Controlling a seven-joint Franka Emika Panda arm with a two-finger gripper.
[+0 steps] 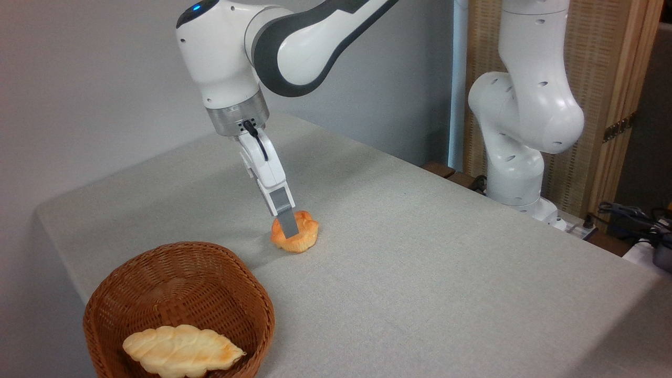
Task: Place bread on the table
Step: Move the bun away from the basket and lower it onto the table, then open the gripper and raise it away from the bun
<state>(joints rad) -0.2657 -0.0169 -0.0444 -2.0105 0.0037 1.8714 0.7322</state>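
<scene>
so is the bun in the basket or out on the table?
Out. The bun sits on the table cloth beyond the basket, the gripper at it. Only the braided loaf lies in the basket.

The gripper (288, 224) stands in front of the bread (300, 239), so only one finger (286, 220) shows and you cannot tell if it is squeezing the bun. The basket (178, 294) and the pale loaf (181, 350) inside it are cut off by the bottom edge. The table (420, 262) runs off the right side.

Bread (297, 237) on table (446, 252), behind basket (178, 283) holding loaf (181, 350).
</scene>
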